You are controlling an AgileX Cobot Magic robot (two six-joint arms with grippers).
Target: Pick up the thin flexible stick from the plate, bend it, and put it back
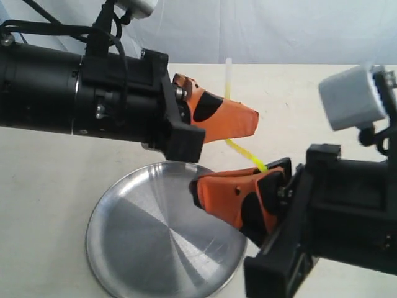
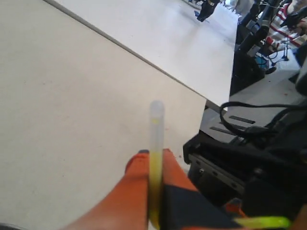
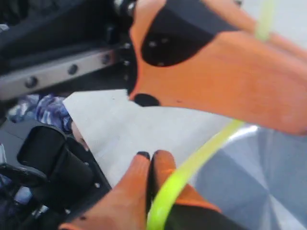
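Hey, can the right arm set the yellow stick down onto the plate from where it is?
Probably yes: the right gripper, shut on the stick, hangs well above the plate, which looks bare. But the left gripper clamps the stick too and must let go or follow.

A matte, cream-coloured surface (image 1: 49, 186) filled most of the exterior view, evenly lit, with only soft shadows on it. Behind its far edge hung a pale bluish-white backdrop (image 1: 279, 31) with faint folds. In the left wrist view a thin dark seam (image 2: 120, 45) ran diagonally across the pale expanse. Past the surface's corner the room was cluttered: dark stands (image 2: 244, 52) and something striped red and white (image 2: 280, 24), too blurred to identify.
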